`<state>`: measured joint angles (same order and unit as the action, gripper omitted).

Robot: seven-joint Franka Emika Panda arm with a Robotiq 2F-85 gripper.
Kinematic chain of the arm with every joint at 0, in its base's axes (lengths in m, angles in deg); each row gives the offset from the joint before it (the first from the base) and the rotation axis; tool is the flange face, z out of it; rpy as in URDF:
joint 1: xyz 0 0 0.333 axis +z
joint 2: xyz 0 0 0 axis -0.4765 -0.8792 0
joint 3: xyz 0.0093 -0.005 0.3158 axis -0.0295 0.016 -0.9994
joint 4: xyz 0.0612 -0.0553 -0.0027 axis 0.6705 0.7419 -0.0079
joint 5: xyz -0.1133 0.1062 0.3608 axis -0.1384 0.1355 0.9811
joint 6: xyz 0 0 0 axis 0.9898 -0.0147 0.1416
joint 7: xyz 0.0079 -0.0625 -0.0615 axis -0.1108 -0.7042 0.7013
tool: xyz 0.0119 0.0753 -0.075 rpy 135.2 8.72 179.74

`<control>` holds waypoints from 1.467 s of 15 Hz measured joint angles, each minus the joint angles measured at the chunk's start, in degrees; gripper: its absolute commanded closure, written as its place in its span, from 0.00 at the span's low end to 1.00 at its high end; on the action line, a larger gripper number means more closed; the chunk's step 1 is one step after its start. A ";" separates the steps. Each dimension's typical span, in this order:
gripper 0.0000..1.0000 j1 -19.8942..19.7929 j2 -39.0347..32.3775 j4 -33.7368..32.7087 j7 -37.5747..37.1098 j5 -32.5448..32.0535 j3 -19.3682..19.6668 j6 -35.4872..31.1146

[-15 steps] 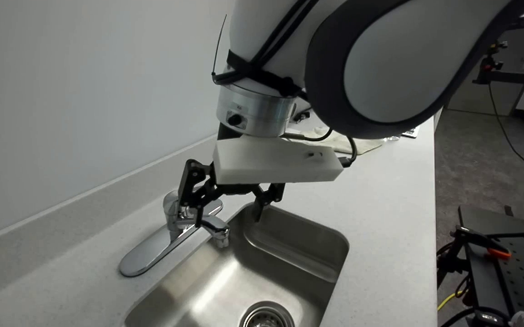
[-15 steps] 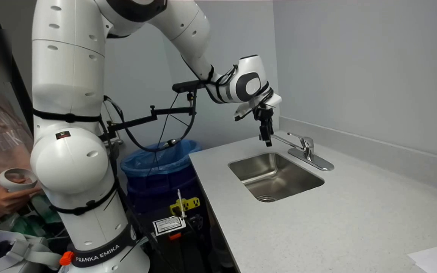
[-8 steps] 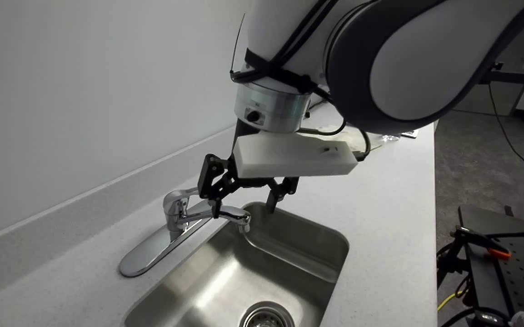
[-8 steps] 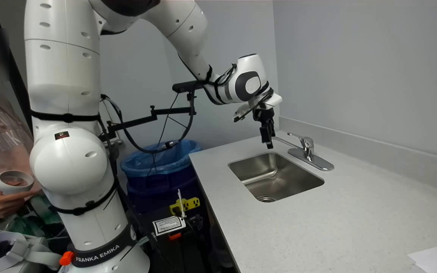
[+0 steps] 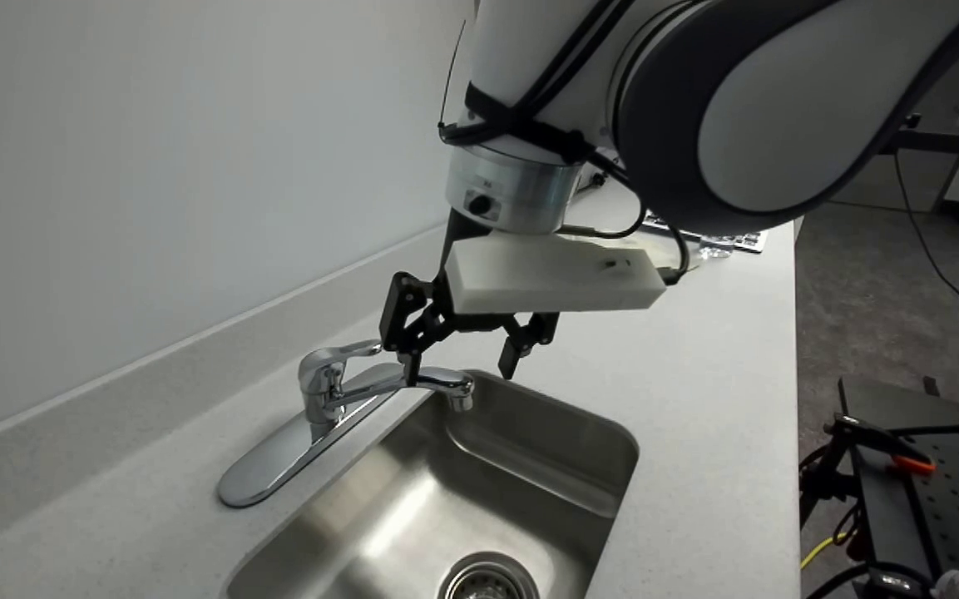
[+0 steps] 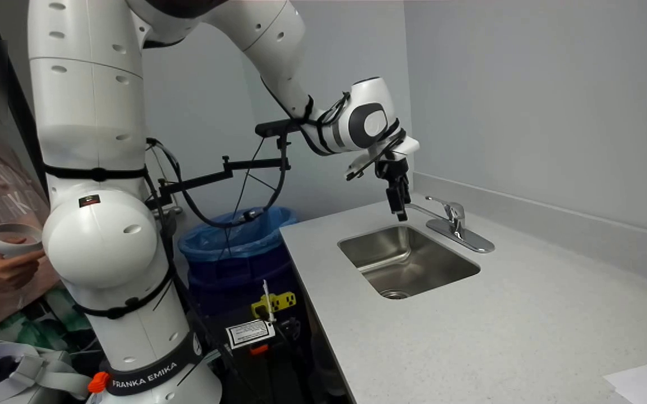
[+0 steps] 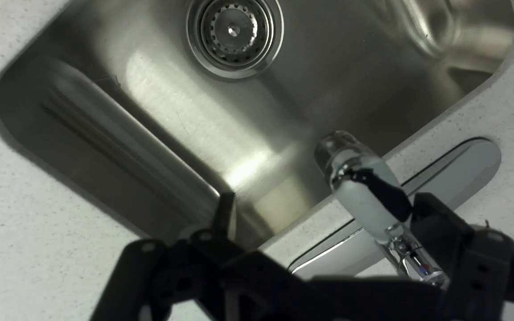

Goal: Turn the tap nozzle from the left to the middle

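Observation:
The tap nozzle, a slim chrome spout (image 5: 446, 380), reaches from the faucet out over the back edge of the sink basin, near one end of it. It also shows in an exterior view (image 6: 424, 211) and in the wrist view (image 7: 366, 207). My gripper (image 5: 460, 376) is open, with its fingers wide apart. It also shows in an exterior view (image 6: 400, 216). In the wrist view (image 7: 323, 198) the spout lies between the fingers, far from the left one. The right finger is right beside the spout and appears to touch it. The lever handle (image 5: 354, 350) sits on top of the faucet.
The steel sink (image 5: 546, 433) with its drain (image 7: 233, 31) lies beside the faucet's chrome base plate (image 5: 271, 470). A grey wall (image 5: 196, 166) rises behind the faucet. A blue-lined bin (image 6: 239, 238) and a person (image 6: 3, 224) are off the counter.
In an exterior view the gripper has moved right and slightly up, staying open. The spout has swung along with it, its tip moving right. The lever handle shows more fully now.

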<state>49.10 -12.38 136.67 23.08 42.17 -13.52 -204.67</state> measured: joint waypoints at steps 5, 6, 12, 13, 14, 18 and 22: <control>0.00 -2.26 2.69 0.02 3.67 1.86 -2.39 0.17; 0.00 -2.69 3.70 0.01 5.55 2.44 -3.06 0.52; 0.00 -4.01 11.62 -0.13 15.24 2.48 -5.30 6.60; 0.00 -4.26 12.89 -0.12 16.13 2.16 -5.47 7.45; 0.00 -4.56 13.99 -0.11 16.88 1.97 -5.65 8.05; 0.00 -5.84 17.43 0.05 19.11 1.77 -6.37 8.44; 0.00 -6.62 19.61 0.89 20.50 2.48 -7.37 8.43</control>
<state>42.48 7.23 137.56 43.59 44.65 -20.89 -196.24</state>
